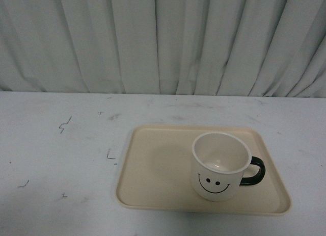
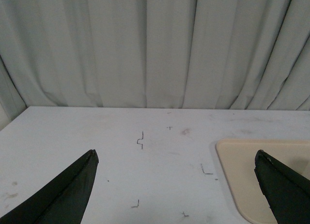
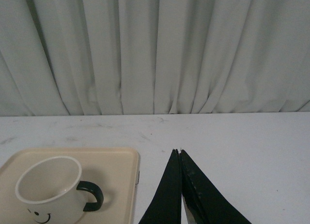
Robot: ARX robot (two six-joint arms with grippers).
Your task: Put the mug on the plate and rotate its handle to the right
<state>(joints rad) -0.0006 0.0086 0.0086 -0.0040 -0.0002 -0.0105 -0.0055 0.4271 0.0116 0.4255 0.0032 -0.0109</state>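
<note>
now our mug (image 1: pixel 218 167) stands upright near the plate's (image 1: pixel 153 164) right edge, handle (image 1: pixel 256 172) pointing right; our left gripper (image 2: pixel 175 171) gapes, our right gripper (image 3: pixel 179 152) is clenched empty.

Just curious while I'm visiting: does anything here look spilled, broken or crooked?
Nothing stands out. The mug stands upright on the plate, empty, with its handle pointing right. The table only shows small scuff marks.

Cream-white mug (image 1: pixel 219 165) with black smiley print and glossy black handle (image 1: pixel 254 171), beige plate (image 1: pixel 153 167), off-white worktop (image 1: pixel 56 154) with small dark scuffs and tick marks, pale grey-white pleated curtain (image 1: pixel 163 40) behind, matte black jaws on left gripper (image 2: pixel 175 178) and right gripper (image 3: pixel 180 151).
</note>
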